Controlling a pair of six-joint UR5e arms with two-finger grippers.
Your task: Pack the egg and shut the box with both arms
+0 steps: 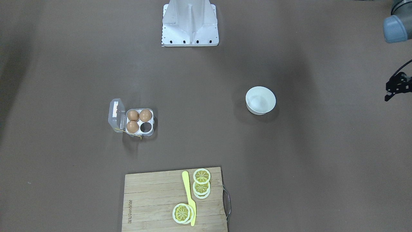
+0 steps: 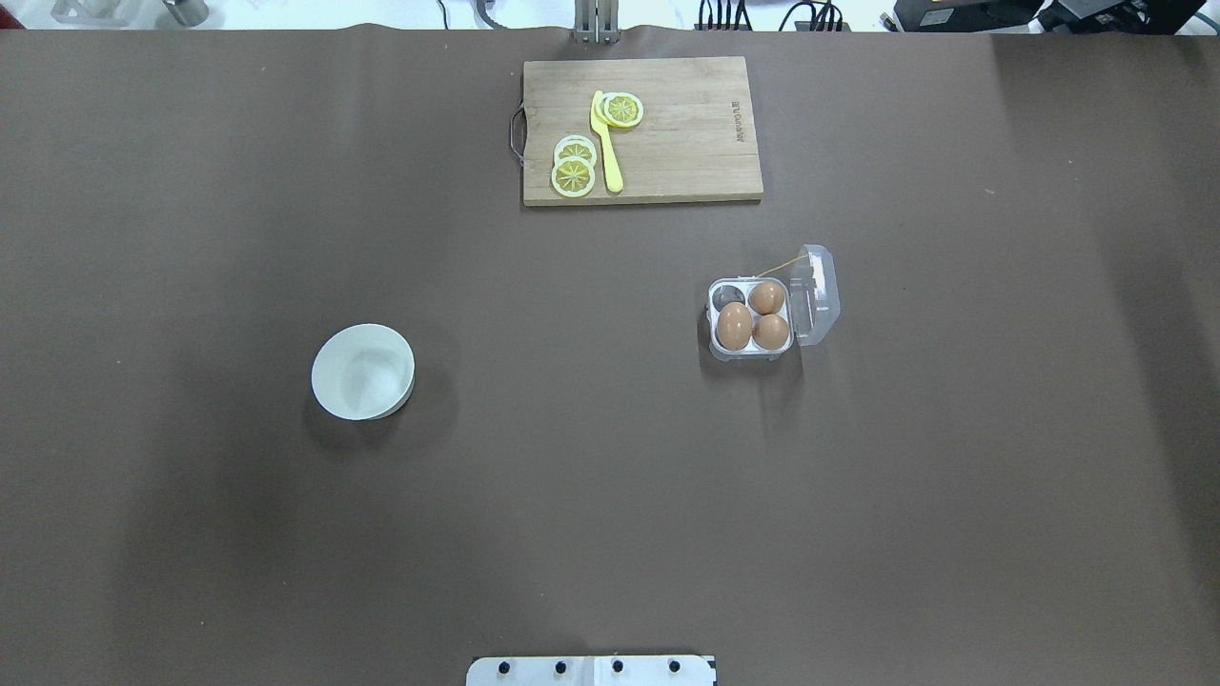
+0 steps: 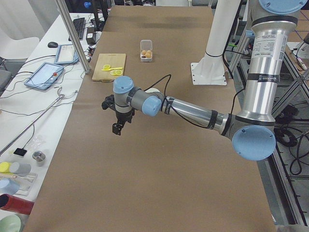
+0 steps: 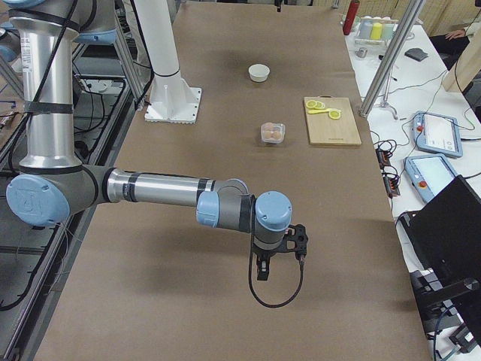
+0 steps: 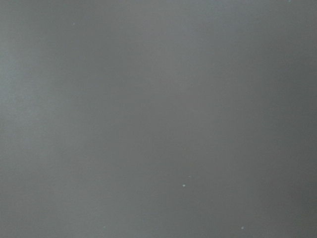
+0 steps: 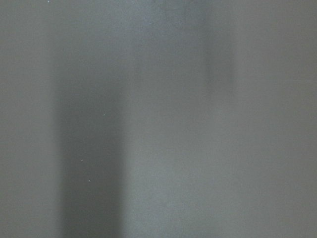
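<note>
Sitting in three cells of the box (image 2: 728, 292), lid swung open, on the right half of the table (image 2: 572, 476), are brown eggs (image 2: 734, 325); a white bowl (image 2: 363, 372) stands well left. Beyond either end hang the left gripper (image 3: 117, 126) and the right gripper (image 4: 263, 269); both are wide open.

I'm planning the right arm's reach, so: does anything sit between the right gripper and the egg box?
Nothing visible does. In the right side view only bare table lies between the right gripper and the box; the cutting board sits off to one side, the bowl beyond the box.
</note>
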